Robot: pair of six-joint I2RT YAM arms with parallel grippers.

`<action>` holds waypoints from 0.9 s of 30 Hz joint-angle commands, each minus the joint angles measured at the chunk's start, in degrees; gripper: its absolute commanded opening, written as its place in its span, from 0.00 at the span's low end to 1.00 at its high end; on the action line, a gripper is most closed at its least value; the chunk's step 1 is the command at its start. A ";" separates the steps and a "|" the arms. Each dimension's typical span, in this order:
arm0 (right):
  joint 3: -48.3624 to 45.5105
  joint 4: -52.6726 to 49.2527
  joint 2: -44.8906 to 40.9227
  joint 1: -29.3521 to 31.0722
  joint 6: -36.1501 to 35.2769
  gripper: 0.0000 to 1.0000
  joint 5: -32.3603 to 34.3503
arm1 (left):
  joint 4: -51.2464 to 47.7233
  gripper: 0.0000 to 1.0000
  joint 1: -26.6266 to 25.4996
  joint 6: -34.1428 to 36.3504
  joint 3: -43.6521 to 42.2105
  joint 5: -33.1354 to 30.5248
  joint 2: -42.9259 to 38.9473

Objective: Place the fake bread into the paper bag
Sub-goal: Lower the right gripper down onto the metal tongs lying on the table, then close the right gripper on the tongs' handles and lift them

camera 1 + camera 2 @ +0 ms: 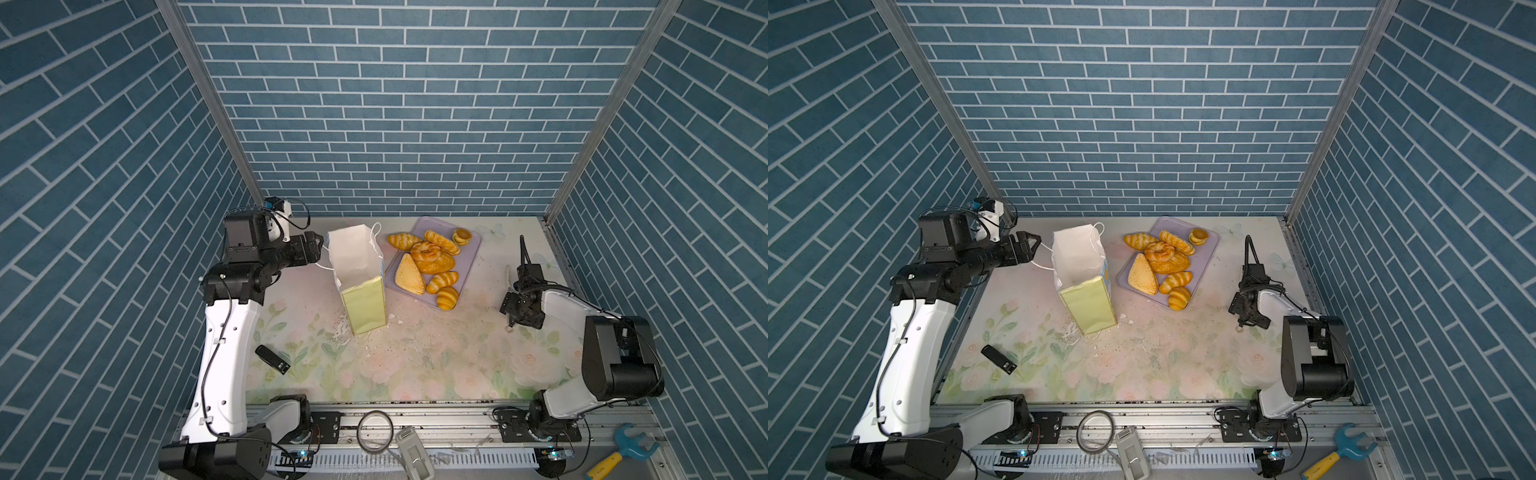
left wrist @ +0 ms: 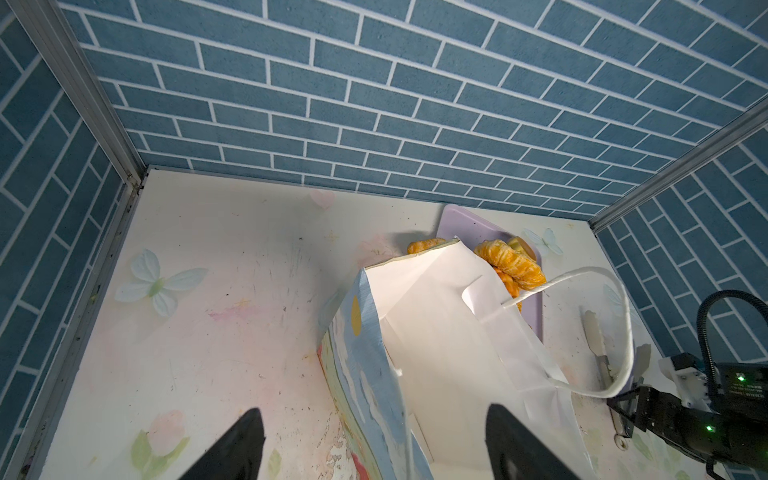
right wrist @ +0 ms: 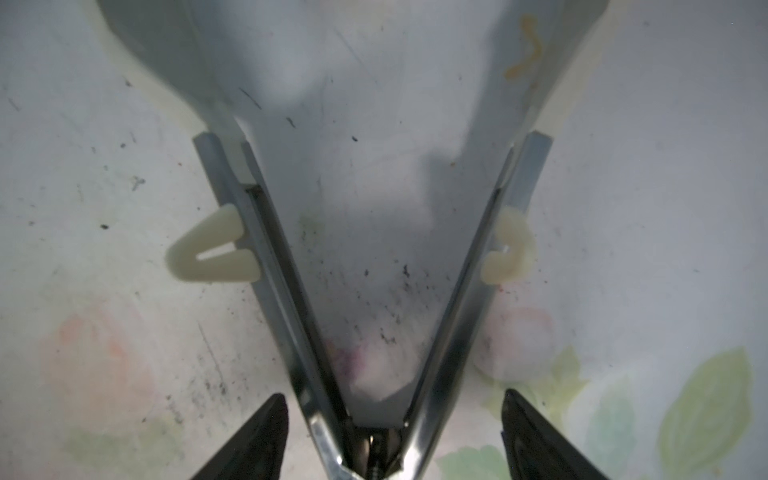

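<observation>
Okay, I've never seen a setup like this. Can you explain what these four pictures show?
Two robot arms stand at a flowered table, each ending in a two-fingered gripper. Two pictures look down from overhead, nearly alike; the other two come from cameras on the arms' wrists. On the table stand an open paper bag and, beside it, a lavender tray of toy bread. The left gripper is open beside the bag. The right gripper is open, low over the table, its fingers either side of metal tongs lying there. Nothing is held.
</observation>
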 commanded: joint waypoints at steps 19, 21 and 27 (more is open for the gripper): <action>6.49 1.99 6.58 -0.26 -5.16 0.53 -2.65 | 0.78 0.85 0.22 0.24 4.05 -0.28 1.84; 7.69 1.02 6.95 -0.17 -6.74 0.51 -4.62 | 1.04 0.85 0.22 0.17 3.85 -0.43 1.81; 12.30 -1.95 10.29 1.58 -12.34 0.48 -9.14 | 1.99 0.85 0.18 -0.71 3.31 -1.77 1.51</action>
